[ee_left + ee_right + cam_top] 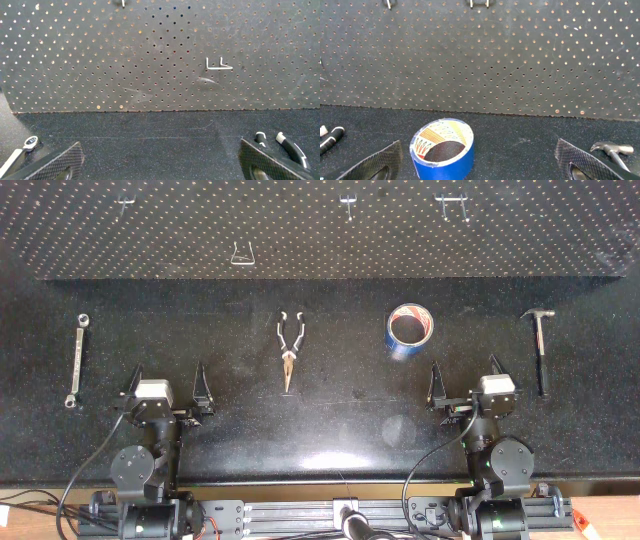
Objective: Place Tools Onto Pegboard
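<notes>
left hand [167, 370] spread wide, gripping nothing, near side of surface [350, 420]; right hand [464, 365] same. row beyond, left to right: wrench [76, 360], pliers [290, 350], blue tape roll [409, 330], hammer [540, 350]. pegboard [320, 230] at far side.

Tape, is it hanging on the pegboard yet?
No, the tape sits on the table in front of the pegboard, between the pliers and the hammer.
</notes>
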{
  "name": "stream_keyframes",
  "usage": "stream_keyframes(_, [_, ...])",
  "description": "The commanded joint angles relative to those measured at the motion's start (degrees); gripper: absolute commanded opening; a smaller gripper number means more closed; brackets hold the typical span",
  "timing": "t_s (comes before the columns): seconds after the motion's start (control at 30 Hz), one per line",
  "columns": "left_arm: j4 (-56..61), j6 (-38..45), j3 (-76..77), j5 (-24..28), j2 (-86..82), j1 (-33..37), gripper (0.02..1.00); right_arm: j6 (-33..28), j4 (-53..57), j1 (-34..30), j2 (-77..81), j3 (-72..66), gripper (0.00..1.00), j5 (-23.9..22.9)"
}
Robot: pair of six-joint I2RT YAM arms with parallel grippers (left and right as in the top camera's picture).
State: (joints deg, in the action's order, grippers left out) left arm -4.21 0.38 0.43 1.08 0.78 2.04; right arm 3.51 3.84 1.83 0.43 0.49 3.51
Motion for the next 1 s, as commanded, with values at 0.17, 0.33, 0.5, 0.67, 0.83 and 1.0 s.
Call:
stream_keyframes(0.17, [-0.3,0.1,-0.1,-0.6,-0.6,-0.2,0.993,-0.8,0.2,-0.2,-0.4,-0.3,0.989,0.1])
stream_keyframes(0.33, [-0.3,0.1,-0.1,-0.6,-0.6,-0.2,0.993,-0.8,0.2,-0.2,-0.4,-0.3,0.989,0.1])
stream_keyframes(0.5, [-0.3,0.1,-0.1,-0.6,-0.6,-0.2,0.993,-0.8,0.2,-0.2,-0.4,-0.3,0.989,0.1])
stream_keyframes(0.67, [-0.3,0.1,-0.1,-0.6,-0.6,-0.2,0.993,-0.8,0.2,-0.2,-0.4,-0.3,0.989,0.1])
stream_keyframes(0.83, [-0.4,0.1,-0.1,-0.4,-0.6,-0.2,0.993,-0.8,0.2,-0.2,-0.4,-0.3,0.989,0.1])
stream_keyframes(1.0, [-6.6,3.8,21.3,-3.0,26.9,-0.2,0.996,-0.8,0.2,-0.2,-0.4,-0.3,0.989,0.1])
